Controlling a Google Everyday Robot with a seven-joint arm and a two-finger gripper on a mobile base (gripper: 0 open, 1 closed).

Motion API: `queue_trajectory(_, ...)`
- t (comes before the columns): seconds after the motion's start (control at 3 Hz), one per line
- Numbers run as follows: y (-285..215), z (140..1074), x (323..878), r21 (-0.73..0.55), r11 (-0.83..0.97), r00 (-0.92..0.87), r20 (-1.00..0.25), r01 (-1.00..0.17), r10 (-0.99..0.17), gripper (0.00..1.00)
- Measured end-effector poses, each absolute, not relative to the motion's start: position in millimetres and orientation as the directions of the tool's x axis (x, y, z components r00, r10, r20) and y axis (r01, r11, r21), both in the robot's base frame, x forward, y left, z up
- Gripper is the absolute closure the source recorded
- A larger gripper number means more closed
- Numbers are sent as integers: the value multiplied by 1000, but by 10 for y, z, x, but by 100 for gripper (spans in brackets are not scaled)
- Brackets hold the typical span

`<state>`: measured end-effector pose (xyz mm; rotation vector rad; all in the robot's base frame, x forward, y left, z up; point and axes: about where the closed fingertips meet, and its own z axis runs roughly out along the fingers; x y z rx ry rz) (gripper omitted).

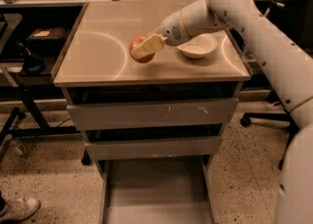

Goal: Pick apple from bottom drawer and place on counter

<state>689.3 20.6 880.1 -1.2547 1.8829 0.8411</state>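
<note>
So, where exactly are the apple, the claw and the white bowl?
apple [137, 43], camera view, its red upper left side.
claw [142, 48], camera view, pale finger clamped across the apple, over the counter [98, 56].
white bowl [199, 47], camera view, its bare inside.

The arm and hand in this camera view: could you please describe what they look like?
The arm is a thick, smooth white tube of rounded segments, with small dark dots along its shell and thin dark seams at the joints; no cables show. The hand, over the counter, has a white rounded wrist and a flat, pale cream finger.
</note>
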Motion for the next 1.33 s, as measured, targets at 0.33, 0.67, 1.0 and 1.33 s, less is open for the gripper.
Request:
queue_trajectory(0.33,334,8771,7119,150,300,-289,-817,-942,-499,100)
queue_trajectory(0.67,497,8756,7297,162,280,-291,-803,-946,-519,100)
queue_trajectory(1.0,652,8758,7420,167,260,-287,-794,-951,-537,100)
queue_trajectory(1.33,801,8735,7490,176,241,-283,-786,-955,-549,100)
